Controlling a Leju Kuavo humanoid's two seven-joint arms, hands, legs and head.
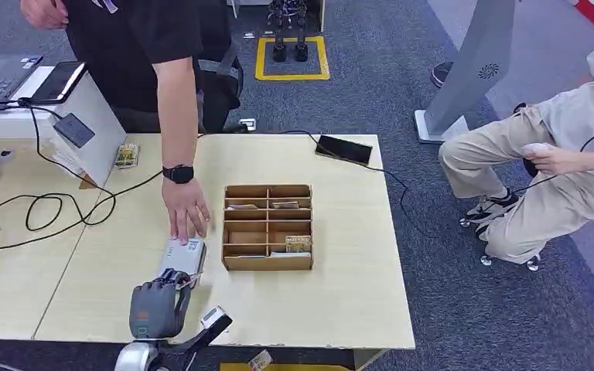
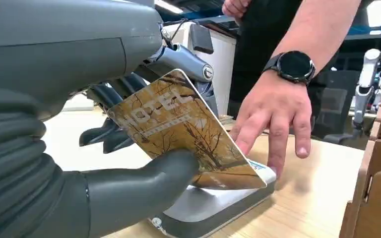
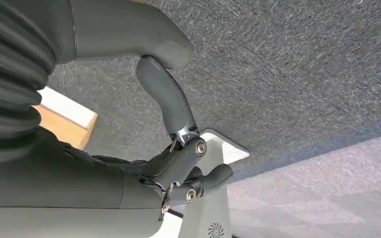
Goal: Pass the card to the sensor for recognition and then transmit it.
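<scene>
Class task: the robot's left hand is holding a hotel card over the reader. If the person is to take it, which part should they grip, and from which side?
Grip the card at its free upper corner, above the "HOTEL" print, coming from the side away from the left hand. The thumb pins the lower middle and the fingers back the rear face, while the bottom edge sits near the reader. That tilted top corner looks unobstructed.

Wooden table (image 1: 340, 301): compartment box (image 1: 267, 227), sensor (image 1: 182, 257), black phone (image 1: 344, 149).

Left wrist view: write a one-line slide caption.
Left hand holds a hotel card over the sensor while a person's hand steadies it.
</scene>
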